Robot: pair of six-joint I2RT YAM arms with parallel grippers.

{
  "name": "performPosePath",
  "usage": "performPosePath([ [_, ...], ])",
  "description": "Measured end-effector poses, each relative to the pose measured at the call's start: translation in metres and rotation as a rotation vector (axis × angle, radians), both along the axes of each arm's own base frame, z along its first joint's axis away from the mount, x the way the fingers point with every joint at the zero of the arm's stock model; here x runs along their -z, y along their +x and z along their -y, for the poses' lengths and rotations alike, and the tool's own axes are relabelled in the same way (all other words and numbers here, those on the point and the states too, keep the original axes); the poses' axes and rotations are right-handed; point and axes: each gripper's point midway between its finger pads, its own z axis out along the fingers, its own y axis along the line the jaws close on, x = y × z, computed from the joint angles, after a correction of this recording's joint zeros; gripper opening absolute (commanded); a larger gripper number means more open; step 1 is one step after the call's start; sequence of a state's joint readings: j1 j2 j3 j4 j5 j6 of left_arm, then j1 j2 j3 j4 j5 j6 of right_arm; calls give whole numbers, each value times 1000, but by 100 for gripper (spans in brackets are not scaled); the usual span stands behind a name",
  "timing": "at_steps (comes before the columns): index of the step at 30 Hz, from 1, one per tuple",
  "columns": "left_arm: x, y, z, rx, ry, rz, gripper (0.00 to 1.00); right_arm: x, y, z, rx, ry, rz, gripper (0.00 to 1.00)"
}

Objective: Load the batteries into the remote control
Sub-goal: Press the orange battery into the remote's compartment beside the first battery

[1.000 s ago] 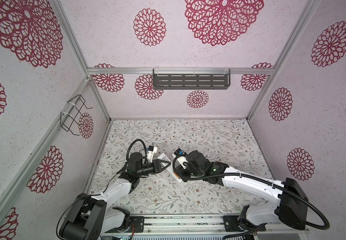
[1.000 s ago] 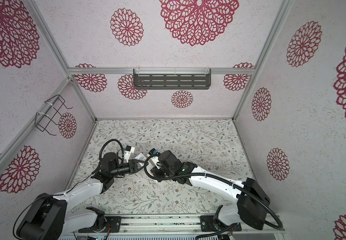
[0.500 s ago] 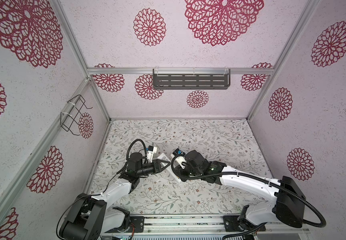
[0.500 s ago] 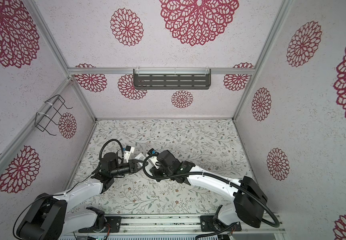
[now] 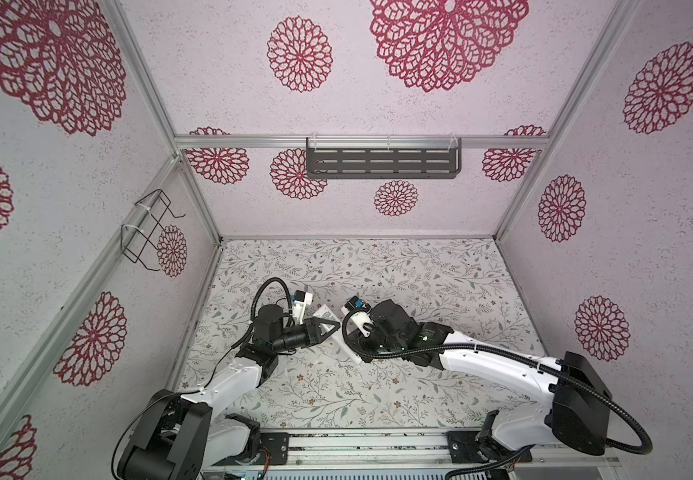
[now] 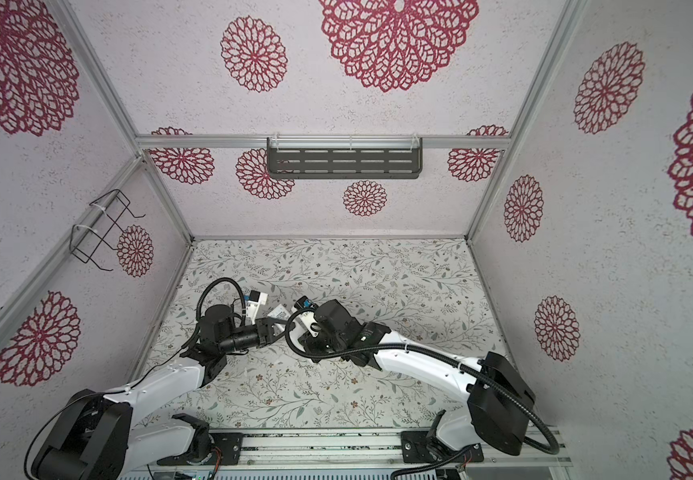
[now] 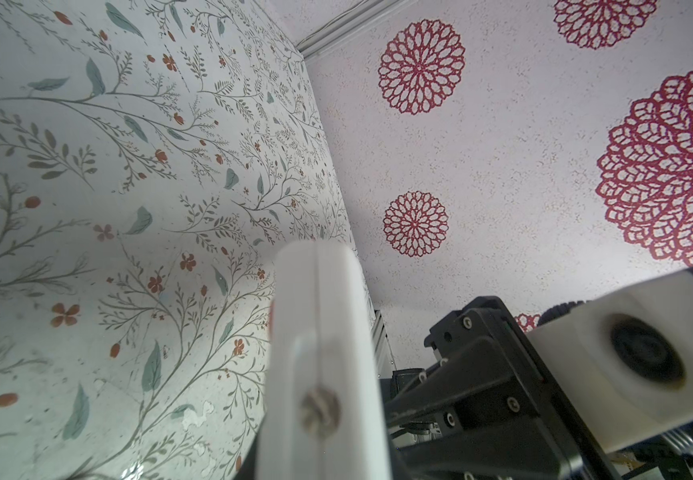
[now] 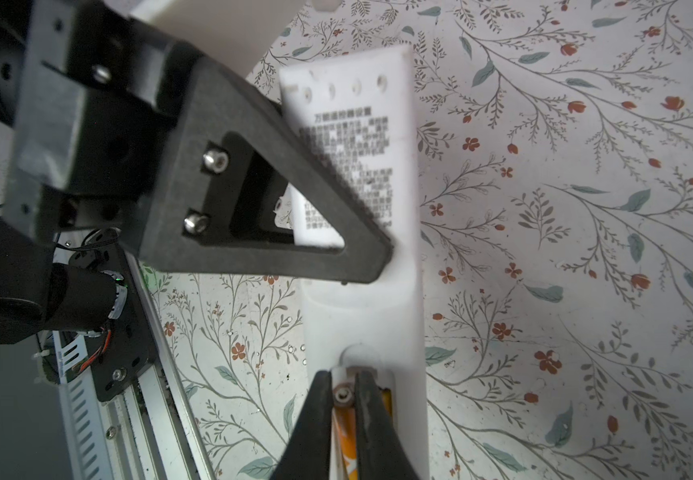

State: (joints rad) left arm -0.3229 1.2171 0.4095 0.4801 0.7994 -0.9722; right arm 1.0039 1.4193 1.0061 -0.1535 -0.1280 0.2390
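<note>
The white remote control (image 8: 361, 307) is held off the floral table, label side toward the right wrist camera. My left gripper (image 8: 374, 253) is shut on its front and back faces near the middle. My right gripper (image 8: 342, 378) is shut on an orange battery (image 8: 346, 436), whose pale tip sits at the rounded end of the open compartment. Beside it, an orange sliver of a second battery (image 8: 387, 403) lies in the compartment. In both top views the remote (image 5: 325, 311) (image 6: 280, 311) shows between the two wrists, with the batteries hidden. The left wrist view shows the remote (image 7: 328, 332) edge-on and blurred.
A dark slotted shelf (image 5: 382, 162) hangs on the back wall and a wire basket (image 5: 147, 232) on the left wall. The arms' base rail (image 5: 357, 449) runs along the table's front edge. The right wrist camera housing (image 7: 627, 353) sits close to the left gripper.
The right wrist has shifted only slightly beside the remote. The left arm holds still with the remote in its grip.
</note>
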Motion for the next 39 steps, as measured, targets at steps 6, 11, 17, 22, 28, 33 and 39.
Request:
performPosePath([
  [6, 0, 0, -1, -2, 0, 0, 0, 0, 0, -1, -1, 1, 1, 16],
  [11, -1, 1, -1, -4, -2, 2, 0, 0, 0, -1, -1, 3, 1, 17],
  [17, -4, 1, -3, -9, -5, 10, 0, 2, 0, -3, -4, 3, 1, 17],
  [22, -4, 1, -3, -9, -5, 9, 0, 2, 0, -4, -4, 3, 3, 13],
  [28, -4, 1, -4, -11, -7, 3, 0, 1, 0, -4, -2, 3, 8, 10],
  [33, -6, 2, -7, -21, -13, 2, 0, 1, 1, -6, -2, 22, 23, 8],
  [39, -7, 3, -11, -32, -27, -10, 0, 0, 1, -8, -4, 42, 36, 7],
])
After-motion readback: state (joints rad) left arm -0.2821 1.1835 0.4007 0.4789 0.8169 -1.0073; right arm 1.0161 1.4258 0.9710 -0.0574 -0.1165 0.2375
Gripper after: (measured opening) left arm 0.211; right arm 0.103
